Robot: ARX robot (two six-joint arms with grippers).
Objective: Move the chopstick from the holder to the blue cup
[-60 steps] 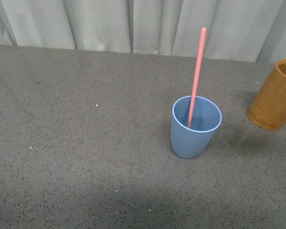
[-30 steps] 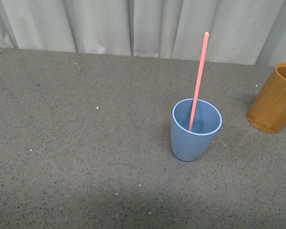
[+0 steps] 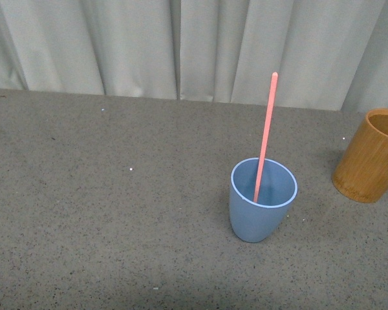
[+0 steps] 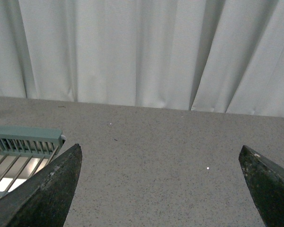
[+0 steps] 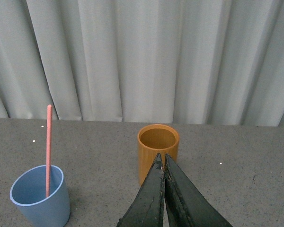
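The light blue cup (image 3: 262, 201) stands upright on the grey table, right of centre in the front view. One salmon-pink chopstick (image 3: 266, 133) stands in it, leaning slightly. The orange-brown holder (image 3: 368, 155) stands at the right edge and looks empty. In the right wrist view the blue cup (image 5: 39, 196) with the chopstick (image 5: 48, 147) is beside the holder (image 5: 157, 152). My right gripper (image 5: 162, 158) is shut and empty, in front of the holder. My left gripper (image 4: 161, 153) is open and empty over bare table. Neither arm shows in the front view.
Pale curtains (image 3: 194, 45) hang behind the table's far edge. A grey-green wire rack (image 4: 19, 146) shows beside my left gripper. The grey speckled tabletop (image 3: 103, 213) stretches left of the cup.
The front view has shifted: the cup, chopstick and holder sit lower in the picture and more curtain shows. The chopstick stays in the blue cup.
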